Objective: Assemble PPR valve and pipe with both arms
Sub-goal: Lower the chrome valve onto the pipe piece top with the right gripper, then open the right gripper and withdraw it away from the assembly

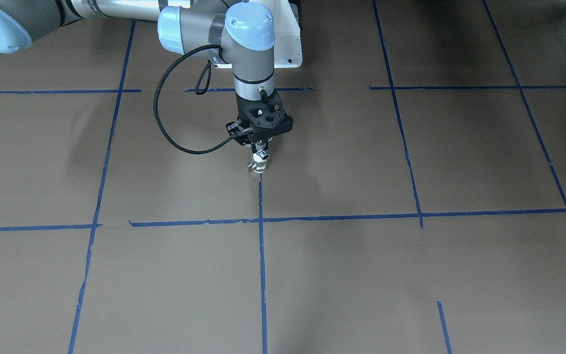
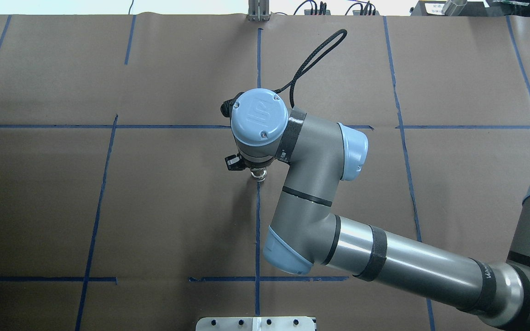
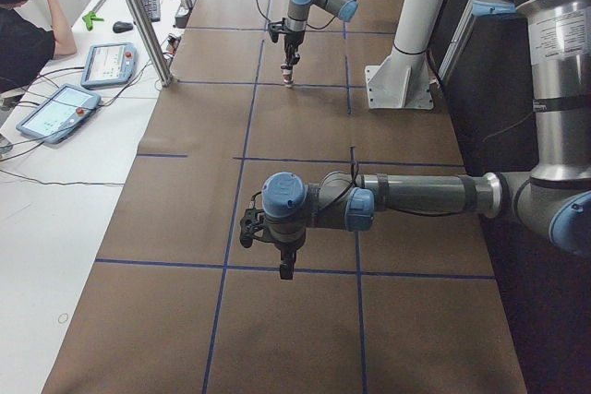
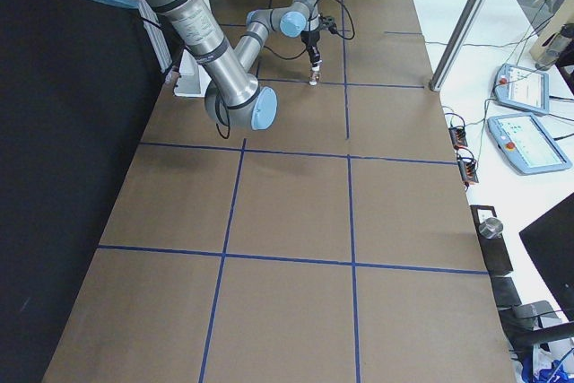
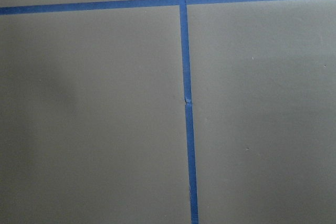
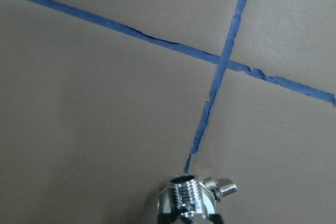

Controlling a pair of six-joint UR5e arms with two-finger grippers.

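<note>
Checking progress from my station, I see the right gripper (image 1: 261, 146) pointing straight down near the middle of the table (image 1: 410, 285). Its fingers are opening around the PPR valve (image 1: 259, 162), which is upright below them at the end of a blue tape line (image 1: 262, 246). I cannot tell whether its lower end touches the paper or sits just above it.

The right wrist view shows a chrome threaded end (image 6: 185, 191) and the small side lever (image 6: 224, 186). I find no pipe lying loose on the table. That chrome end may be the pipe already joined on, or the valve's own metal; I cannot say which.

The left gripper (image 3: 286, 267) hangs over the table well apart from the valve. It shows only from the side, and its wrist camera gives bare paper and tape, so I cannot tell whether its fingers are open or closed, but they carry nothing.

My judgement is that the valve is being let go and the grippers are too far apart to be joining anything. Either the joining is left to do, or it is done and only the letting go remains.
</note>
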